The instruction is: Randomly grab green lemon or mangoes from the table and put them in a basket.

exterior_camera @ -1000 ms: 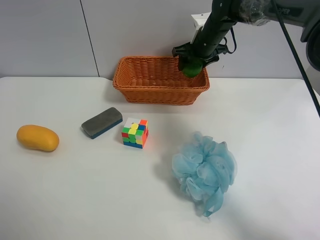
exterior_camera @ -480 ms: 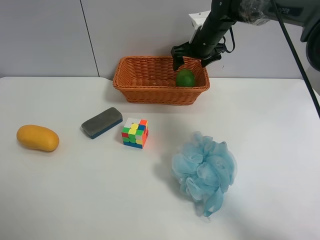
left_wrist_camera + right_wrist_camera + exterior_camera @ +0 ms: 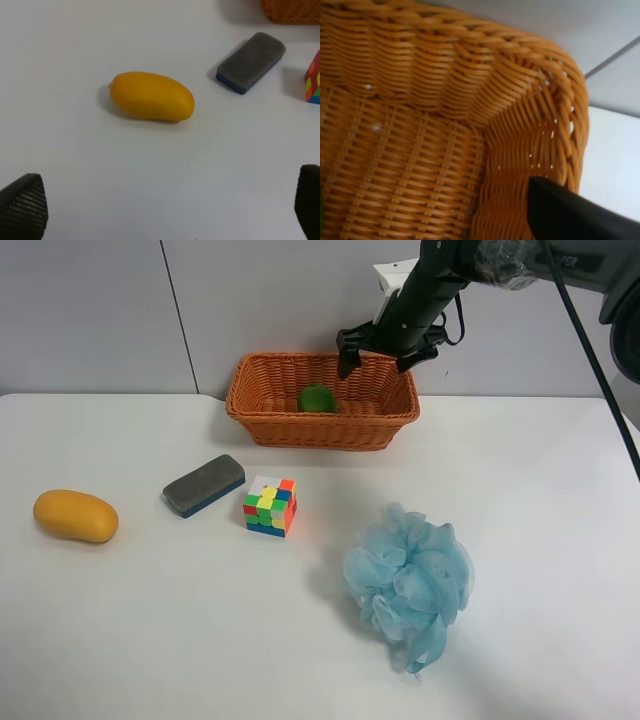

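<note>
Up at 12 o'clock on the table (image 3: pixel 520 490), inside the basket (image 3: pixel 320 430): small round shiny green lemon (image 3: pixel 317 398), lying loose near the middle. Just past it at 1 o'clock, right fingers (image 3: pixel 347 348) spread wide and empty, as if done with it. Over at 9 o'clock, smooth yellow-orange mango (image 3: pixel 75 516) waiting; left fingers (image 3: pixel 22 207) wide too, probably aimed at it.

The white desk (image 3: pixel 520 540) carried five things. The basket (image 3: pixel 320 430) stood at its far side, close to the wall. The mango (image 3: pixel 75 516) lay alone toward the exterior high view's left. A grey eraser (image 3: pixel 204 485) lay slantwise in front of the basket, and a coloured cube (image 3: pixel 270 506) sat just beside it, not touching. A blue pouf (image 3: pixel 408 584) sat nearer the camera, toward the view's right, well apart from the rest.
</note>
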Robot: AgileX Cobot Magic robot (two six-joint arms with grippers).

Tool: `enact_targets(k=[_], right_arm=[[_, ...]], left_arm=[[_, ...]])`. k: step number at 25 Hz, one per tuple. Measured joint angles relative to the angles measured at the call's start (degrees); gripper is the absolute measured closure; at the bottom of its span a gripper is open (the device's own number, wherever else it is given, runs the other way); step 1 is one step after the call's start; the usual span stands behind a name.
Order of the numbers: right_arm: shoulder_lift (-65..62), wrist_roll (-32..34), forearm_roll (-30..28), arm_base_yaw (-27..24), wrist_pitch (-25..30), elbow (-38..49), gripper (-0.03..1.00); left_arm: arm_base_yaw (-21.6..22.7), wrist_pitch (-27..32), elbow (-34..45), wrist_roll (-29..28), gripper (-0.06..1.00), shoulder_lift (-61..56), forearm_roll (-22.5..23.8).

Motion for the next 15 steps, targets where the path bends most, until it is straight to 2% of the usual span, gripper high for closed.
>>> enact_targets(k=[5,11,15], right_arm=[[-2.6,0.9,-0.8,0.0,6.8,0.0,-0.02],[-11.0,2.7,-5.6,0.0,20.0,0.0,-0.02],[-16.1,2.8,-6.1,0.0,22.2,0.0,-0.02]], left_arm=[[0.0,0.0,0.0,0.0,-0.05,0.0,0.0],[0.0,0.0,0.0,0.0,-0.05,0.0,0.0],[0.0,0.0,0.0,0.0,-0.05,0.0,0.0]])
